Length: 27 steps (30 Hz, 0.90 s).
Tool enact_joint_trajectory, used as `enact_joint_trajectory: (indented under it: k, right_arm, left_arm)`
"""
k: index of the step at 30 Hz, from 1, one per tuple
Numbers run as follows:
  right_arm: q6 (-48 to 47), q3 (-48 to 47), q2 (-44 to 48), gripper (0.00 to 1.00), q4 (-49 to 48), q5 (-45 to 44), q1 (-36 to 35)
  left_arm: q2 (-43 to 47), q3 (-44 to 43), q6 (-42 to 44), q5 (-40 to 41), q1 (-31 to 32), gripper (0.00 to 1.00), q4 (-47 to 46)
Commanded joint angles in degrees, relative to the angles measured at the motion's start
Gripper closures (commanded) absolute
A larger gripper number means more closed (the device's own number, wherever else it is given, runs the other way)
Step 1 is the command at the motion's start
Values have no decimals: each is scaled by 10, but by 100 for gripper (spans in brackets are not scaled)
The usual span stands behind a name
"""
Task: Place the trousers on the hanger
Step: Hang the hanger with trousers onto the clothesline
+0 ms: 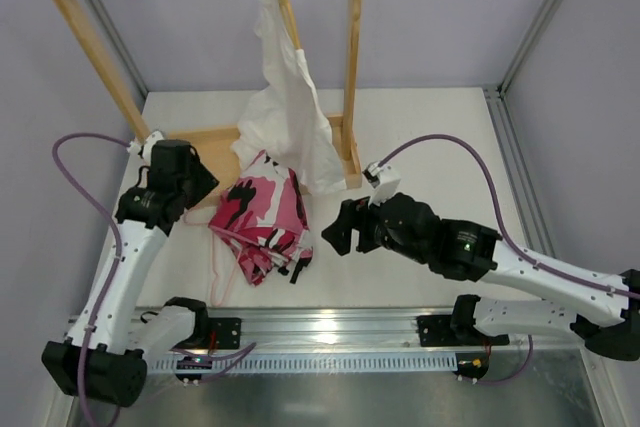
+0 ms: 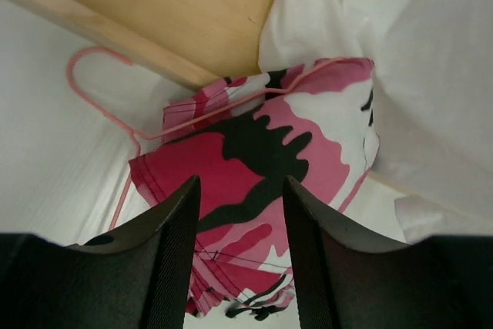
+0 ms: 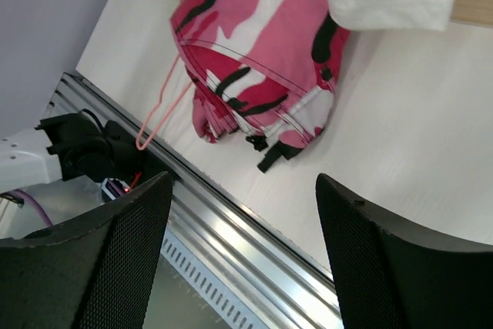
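The trousers (image 1: 262,219), in pink, white and black camouflage, lie folded on the white table in front of the rack. The pink wire hanger (image 1: 215,269) lies with them. Its hook sticks out onto the table in the left wrist view (image 2: 83,67), one wire crosses the cloth's upper part, and another runs down beside the cloth. My left gripper (image 1: 207,189) hovers open and empty over the trousers (image 2: 262,152). Its opening shows in the left wrist view (image 2: 240,182). My right gripper (image 1: 336,235) is open and empty to the right of the trousers (image 3: 254,44), above the table's near edge (image 3: 244,184). The hanger's hook (image 3: 151,125) shows there too.
A wooden rack (image 1: 352,57) stands at the back, with its flat base (image 1: 212,147) just behind the trousers. A plain white garment (image 1: 288,112) hangs from it on a tan hanger and drapes onto the table beside the trousers. A metal rail (image 1: 330,327) runs along the near edge.
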<state>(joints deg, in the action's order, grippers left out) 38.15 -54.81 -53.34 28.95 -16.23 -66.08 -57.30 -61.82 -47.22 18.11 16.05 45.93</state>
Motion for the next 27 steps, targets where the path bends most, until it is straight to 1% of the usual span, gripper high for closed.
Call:
enact_joint_trajectory:
  k: [1,3,4,6,7,9,10,12,13,15,18,20,21,23,27]
  right_arm:
    - [-25,-81,-48,23,-67,6,-10]
    - [-37,-111,-92,25,-85,9,-15]
    - [-51,-147,-137,26,-85,11,-16]
    - [-72,-183,-184,26,-96,15,-23]
    - [-102,-213,-229,26,-103,17,-26]
    - [-133,-244,-269,26,-115,22,-32]
    - [-164,-272,-313,26,-120,28,-31]
    - [-193,-314,-354,24,-115,26,-31]
    - [-221,-326,-387,23,-113,28,-31]
    - [-246,-361,-421,21,-101,29,-32]
    - [-307,-379,-468,17,-102,44,-31]
    - [-334,-379,-497,15,-113,49,-32]
    - [-358,-378,-507,15,-117,51,-32]
    - [-378,-377,-522,13,-125,49,-32]
    - [-416,-376,-555,12,-138,53,-32]
  left_arm:
    - [22,14,-38,-179,-127,52,-8]
    - [18,48,-41,-221,-188,50,-8]
    - [17,61,-43,-230,-234,50,-9]
    - [18,96,-47,-249,-278,50,-14]
    - [19,104,-49,-243,-281,48,-14]
    - [25,129,-57,-216,-282,46,-17]
    - [27,143,-59,-209,-284,43,-17]
    - [30,158,-70,-192,-286,39,-25]
    - [29,171,-72,-187,-289,34,-27]
    - [20,181,-78,-186,-297,34,-36]
    - [9,205,-90,-186,-310,33,-44]
    - [2,229,-98,-200,-319,29,-65]
    - [-4,238,-110,-222,-323,27,-78]
    - [-8,266,-125,-235,-324,27,-115]
    - [-33,293,-138,-231,-325,25,-142]
